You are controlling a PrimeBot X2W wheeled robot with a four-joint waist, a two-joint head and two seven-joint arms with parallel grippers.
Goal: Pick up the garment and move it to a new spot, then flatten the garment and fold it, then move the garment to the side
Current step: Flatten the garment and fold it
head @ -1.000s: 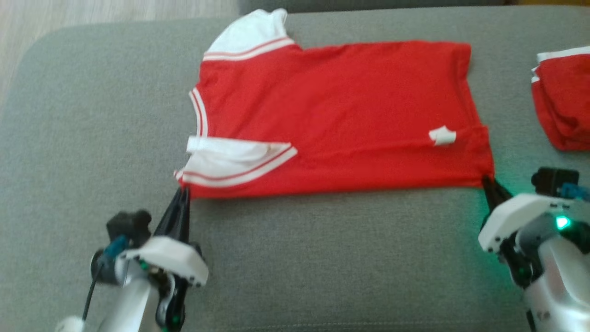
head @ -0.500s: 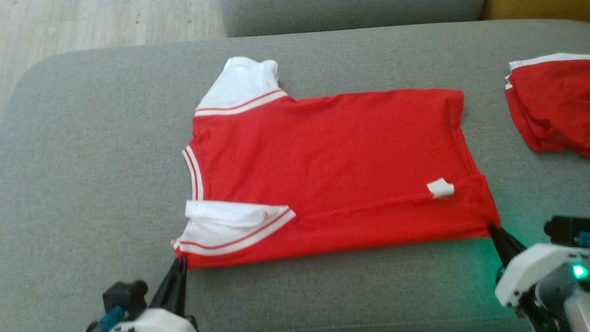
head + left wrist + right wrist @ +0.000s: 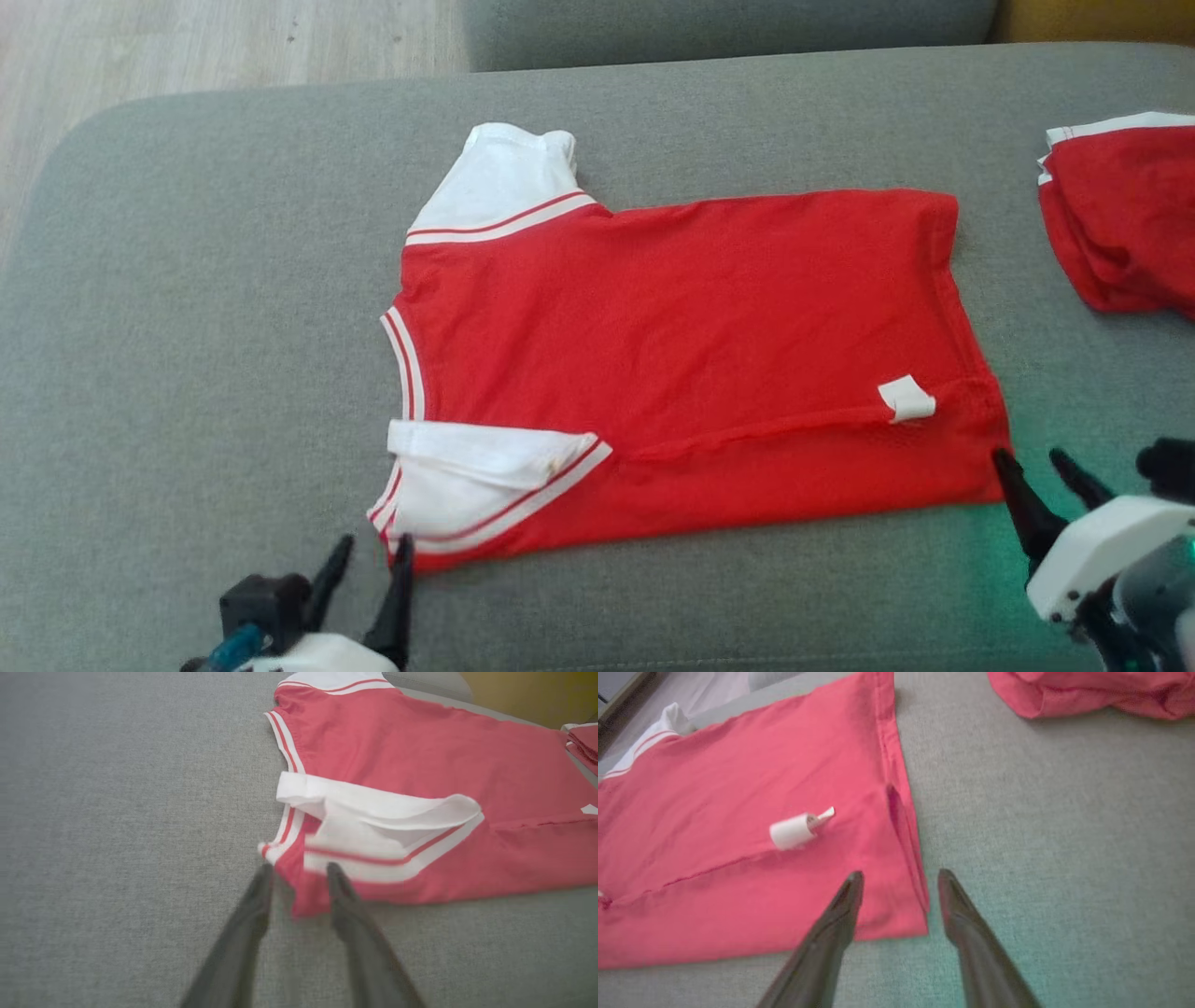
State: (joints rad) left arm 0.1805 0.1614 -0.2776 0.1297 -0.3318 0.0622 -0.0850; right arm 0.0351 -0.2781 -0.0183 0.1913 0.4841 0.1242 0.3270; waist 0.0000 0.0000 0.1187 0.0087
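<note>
Head view: red T-shirt (image 3: 672,355) spread on the grey sofa cushion (image 3: 187,327), left gripper (image 3: 373,546) and right gripper (image 3: 1029,459) open, empty, at its near corners; wooden floor (image 3: 187,47) beyond it.
Left wrist view: near sleeve (image 3: 387,812) rumpled; I would smooth it before folding.
Right wrist view: second red garment (image 3: 1087,690) past the T-shirt's hem.
</note>
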